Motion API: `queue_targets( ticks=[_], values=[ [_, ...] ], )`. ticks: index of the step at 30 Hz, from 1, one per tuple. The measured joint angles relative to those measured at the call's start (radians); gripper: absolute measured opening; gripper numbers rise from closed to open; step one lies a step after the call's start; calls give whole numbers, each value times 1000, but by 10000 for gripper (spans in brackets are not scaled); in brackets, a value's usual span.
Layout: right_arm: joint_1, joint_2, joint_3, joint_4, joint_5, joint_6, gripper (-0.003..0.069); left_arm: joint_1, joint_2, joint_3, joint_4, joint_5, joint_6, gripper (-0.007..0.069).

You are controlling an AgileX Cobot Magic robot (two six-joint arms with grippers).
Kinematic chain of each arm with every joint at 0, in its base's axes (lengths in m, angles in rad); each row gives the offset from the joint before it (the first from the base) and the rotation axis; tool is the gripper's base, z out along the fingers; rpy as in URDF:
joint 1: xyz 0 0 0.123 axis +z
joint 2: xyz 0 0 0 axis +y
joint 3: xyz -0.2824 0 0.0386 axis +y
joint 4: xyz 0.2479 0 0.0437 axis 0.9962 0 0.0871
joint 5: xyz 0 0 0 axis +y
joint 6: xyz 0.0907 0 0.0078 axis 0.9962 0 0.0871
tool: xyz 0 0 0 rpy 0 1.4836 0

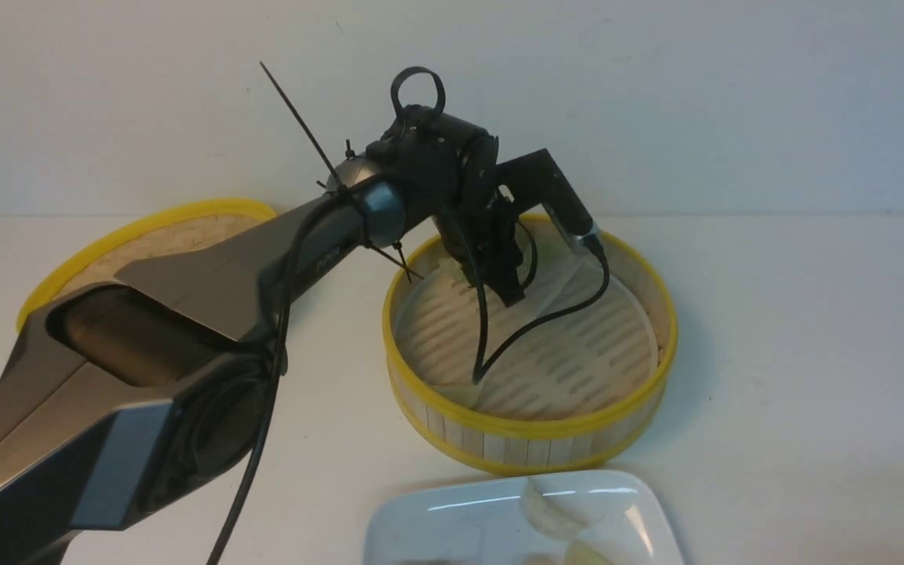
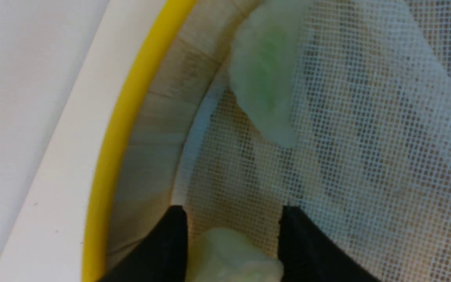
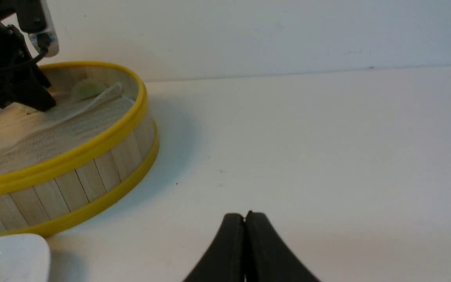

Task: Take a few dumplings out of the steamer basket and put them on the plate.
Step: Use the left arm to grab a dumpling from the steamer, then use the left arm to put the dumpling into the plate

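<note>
Left arm stands nearest the camera, reaching across the far left of the basket and over its rim; its gripper is lowered inside the basket, toward the far wall.

Task item: one pale dumpling, inside the basket, near its wall and directly between the left gripper's fingers; the jaws stand part open, one to either side of it, with a gap visible near the tips; whether both sides press on it cannot be told, so no hold is certified. Its long axis is not established, as the picture cuts off its nearer part; the visible rounded end points out between the fingertips. A second dumpling, green within, lies beyond those tips inside the basket, apart from the first, its length roughly following the basket wall.

Right gripper is closed with nothing between its tips, and is outside the basket, well apart from it; the left is clearly the nearer.

Plate sits just in front of the basket, with dumplings on it; in my judgement the next move calls for squeezing evenly, lifting above the basket rim, then coming back toward the plate; an off-centre pinch could let the soft item slip.
</note>
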Motion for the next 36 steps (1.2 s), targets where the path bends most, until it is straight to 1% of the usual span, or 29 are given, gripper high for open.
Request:
queue_targets(
  ticks=[3, 6, 11, 12, 15, 17, 19, 21, 22, 25, 26, 28, 32, 36],
  values=[
    [0, 0, 0, 0, 0, 0, -15, 0, -29, 1, 0, 19, -18, 266],
    [0, 0, 0, 0, 0, 0, -15, 0, -94, 1, 0, 85, -25, 266],
    [0, 0, 0, 0, 0, 0, -15, 0, -205, 1, -5, 265, -27, 266],
    [0, 0, 0, 0, 0, 0, -15, 0, -226, 1, -12, 325, -29, 266],
    [0, 0, 0, 0, 0, 0, -15, 2, -280, 12, -56, 390, -56, 266],
    [0, 0, 0, 0, 0, 0, -15, 3, -328, 51, -99, 396, -93, 266],
    [0, 0, 0, 0, 0, 0, -15, 5, -403, 137, -145, 397, -125, 266],
    [0, 0, 0, 0, 0, 0, -15, 1, -439, 193, -169, 397, -139, 266],
    [0, 0, 0, 0, 0, 0, -15, -3, -474, 267, -201, 397, -149, 266],
    [0, 0, 0, 0, 0, 0, -15, -26, -537, 407, -273, 398, -143, 266],
    [0, 0, 0, 0, 0, 0, -15, -50, -555, 484, -321, 398, -124, 266],
    [0, 0, 0, 0, 0, 0, -15, -78, -557, 551, -361, 397, -105, 266],
    [0, 0, 0, 0, 0, 0, -15, -140, -528, 654, -388, 361, -87, 266],
    [0, 0, 0, 0, 0, 0, -15, -161, -478, 669, -393, 344, -87, 266]
  ],
)
